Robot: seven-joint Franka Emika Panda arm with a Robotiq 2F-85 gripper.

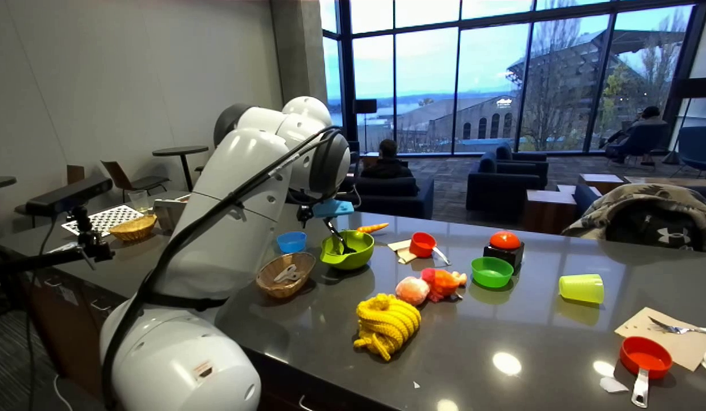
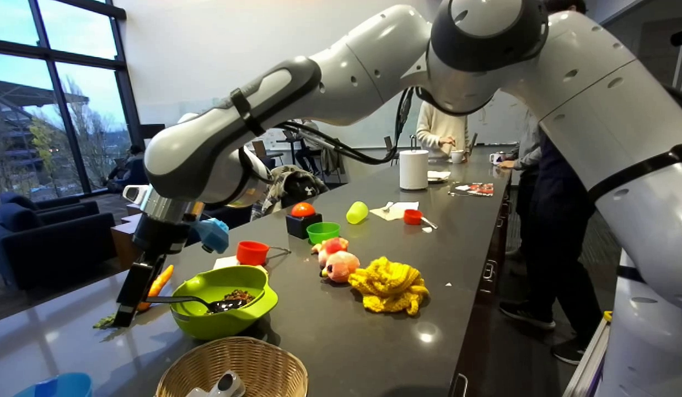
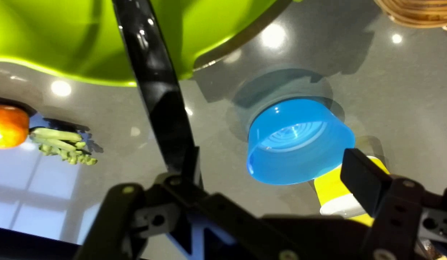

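Beside the green bowl (image 2: 219, 326), the fingers (image 3: 366, 180) are spread wide with nothing gripped; the handle of a black spoon (image 3: 156, 79) is seen right next to one of them, though contact cannot be judged. The spoon seems to be propped by the bowl's rim, with its head bedded in brown crumbs (image 2: 242, 296) and its handle left jutting out towards nine o'clock in an exterior view. Between the fingers, in the wrist view, a smooth blue cup (image 3: 299, 166) with a ringed base is seen on the glossy grey bench (image 3: 407, 101). At nine o'clock there, a shiny orange carrot (image 3: 8, 126) with a knobbly green top is laid, and at two o'clock a woven wicker basket (image 3: 422, 14), by which a pale object (image 2: 236, 387) is presumably kept from sliding about.
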